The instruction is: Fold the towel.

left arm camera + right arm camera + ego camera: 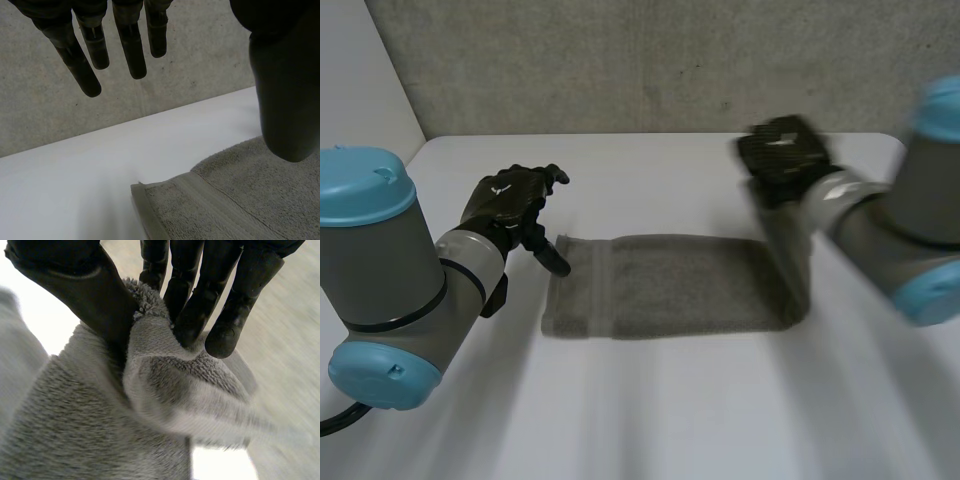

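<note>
Right hand [785, 155] is pinching the raised end of the grey terry towel [680, 285], needing a level carry toward the open-fingered left hand [510, 205].

One towel [670, 285], grey, a single piece. One white table [650, 420]. Two black hands: left hand [510, 205] at 10 o'clock of the towel, right hand [782, 150] at 1 o'clock. Two arms, one per hand: left arm [390, 280] at 9 o'clock, right arm [910, 215] at 3 o'clock. One concrete wall [650, 60] at 12 o'clock.
</note>
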You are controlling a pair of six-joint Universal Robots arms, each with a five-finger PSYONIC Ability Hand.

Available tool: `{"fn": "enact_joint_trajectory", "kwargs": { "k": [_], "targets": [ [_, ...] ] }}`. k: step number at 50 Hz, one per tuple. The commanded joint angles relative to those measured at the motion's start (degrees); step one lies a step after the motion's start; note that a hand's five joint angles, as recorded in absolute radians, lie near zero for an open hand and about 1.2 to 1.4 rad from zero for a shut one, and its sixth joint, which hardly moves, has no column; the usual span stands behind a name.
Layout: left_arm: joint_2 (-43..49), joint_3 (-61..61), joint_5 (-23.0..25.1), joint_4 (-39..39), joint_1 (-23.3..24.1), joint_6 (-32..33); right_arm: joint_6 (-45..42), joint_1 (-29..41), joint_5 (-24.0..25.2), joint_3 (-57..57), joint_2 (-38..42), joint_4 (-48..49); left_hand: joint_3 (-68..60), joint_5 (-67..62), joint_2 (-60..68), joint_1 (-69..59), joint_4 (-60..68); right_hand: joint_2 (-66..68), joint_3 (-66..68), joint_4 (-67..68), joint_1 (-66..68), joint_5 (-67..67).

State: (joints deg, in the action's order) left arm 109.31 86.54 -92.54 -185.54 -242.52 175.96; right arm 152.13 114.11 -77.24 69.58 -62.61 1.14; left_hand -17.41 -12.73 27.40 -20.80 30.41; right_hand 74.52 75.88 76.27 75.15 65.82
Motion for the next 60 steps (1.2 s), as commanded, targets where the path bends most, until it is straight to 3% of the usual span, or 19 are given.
{"fn": "enact_joint_trajectory", "kwargs": {
  "k": [1,8,9,10,12,13,14,15,16,17,24,28,36,43,52,60],
  "targets": [
    [-0.1,-0.1,0.1,-0.1,-0.1,0.0,0.1,18.0,-2.9,-10.6,11.9,-0.1,6.9,12.2,-16.9,10.2,-19.9,5.5,4.1,3.7,4.9,4.2],
    [0.0,0.0,0.0,0.0,-0.1,0.0,-0.3,24.5,-2.8,-15.1,21.0,-1.8,6.7,12.0,-16.7,10.1,-19.7,5.5,4.1,3.7,4.9,4.2],
    [0.0,0.0,-0.1,0.0,-0.2,0.0,-0.3,25.0,-2.7,-15.7,22.3,-2.8,6.7,12.0,-16.7,10.1,-19.7,-4.6,-6.0,-6.4,-5.2,-5.9],
    [0.0,0.0,-0.1,0.0,-0.2,0.0,-0.3,25.0,-2.7,-15.7,22.4,-2.8,6.7,12.0,-16.7,10.1,-19.7,-4.7,-6.1,-6.5,-5.3,-6.0],
    [-0.1,0.1,-0.1,0.0,-0.3,0.0,-0.2,25.0,-2.7,-16.1,23.3,-4.6,6.7,12.0,-16.7,10.1,-19.7,-30.5,-31.9,-32.2,-31.1,-31.8],
    [-0.1,0.1,-0.1,0.0,-0.3,0.0,-0.2,25.0,-2.7,-16.1,23.3,-4.6,6.7,12.0,-16.7,10.1,-19.7,-30.6,-32.0,-32.4,-31.3,-31.9],
    [-0.2,0.1,-0.1,0.1,-0.4,0.0,0.2,24.5,-2.7,-16.0,23.3,-5.1,6.7,12.0,-16.7,10.1,-19.7,-45.9,-47.3,-47.7,-46.6,-47.2],
    [-0.2,0.1,-0.1,0.1,-0.4,0.0,0.2,24.5,-2.7,-16.0,23.3,-5.1,6.7,12.0,-16.7,10.1,-19.7,-46.1,-47.5,-47.8,-46.7,-47.4],
    [-0.3,0.0,-0.1,0.0,-0.7,0.0,0.3,24.4,-2.9,-15.9,23.0,-5.3,6.7,12.0,-16.7,10.1,-19.7,-62.9,-64.3,-64.7,-63.5,-64.2],
    [-0.4,0.1,-0.1,0.0,-0.8,0.0,0.4,24.2,-2.9,-15.5,22.2,-5.4,6.7,12.0,-16.7,10.1,-19.7,-64.5,-65.9,-66.3,-65.1,-65.8],
    [-0.3,0.1,0.0,0.0,-0.9,0.1,4.0,20.9,-2.7,-8.8,13.1,-5.4,6.4,11.7,-16.3,9.7,-19.4,-64.5,-65.9,-66.3,-65.1,-65.8],
    [0.0,0.0,0.0,0.1,-0.8,0.1,7.6,15.6,-2.2,-0.7,6.6,-4.9,6.2,11.5,-16.2,9.6,-19.2,-64.5,-65.9,-66.3,-65.1,-65.8],
    [2.4,0.2,0.1,-0.2,-0.2,4.4,7.7,9.0,-2.2,12.2,0.9,-1.5,5.8,11.2,-15.8,9.2,-18.9,-64.5,-65.9,-66.3,-65.1,-65.8],
    [5.4,0.0,0.1,-0.2,0.9,8.1,7.2,3.4,-2.0,21.4,-1.0,6.7,5.2,10.5,-15.2,8.6,-18.2,-64.5,-65.9,-66.3,-65.1,-65.8],
    [9.3,-1.5,0.1,-0.2,0.9,8.3,7.2,0.8,-1.9,24.9,-0.7,9.9,4.5,9.8,-14.5,7.9,-17.5,-60.1,-61.4,-61.8,-60.7,-61.4],
    [11.1,-2.2,0.0,-0.2,0.9,8.5,7.1,0.2,-1.9,25.3,0.6,11.2,4.5,9.8,-14.5,7.9,-17.5,-44.4,-45.8,-46.2,-45.0,-45.7]
  ]
}}
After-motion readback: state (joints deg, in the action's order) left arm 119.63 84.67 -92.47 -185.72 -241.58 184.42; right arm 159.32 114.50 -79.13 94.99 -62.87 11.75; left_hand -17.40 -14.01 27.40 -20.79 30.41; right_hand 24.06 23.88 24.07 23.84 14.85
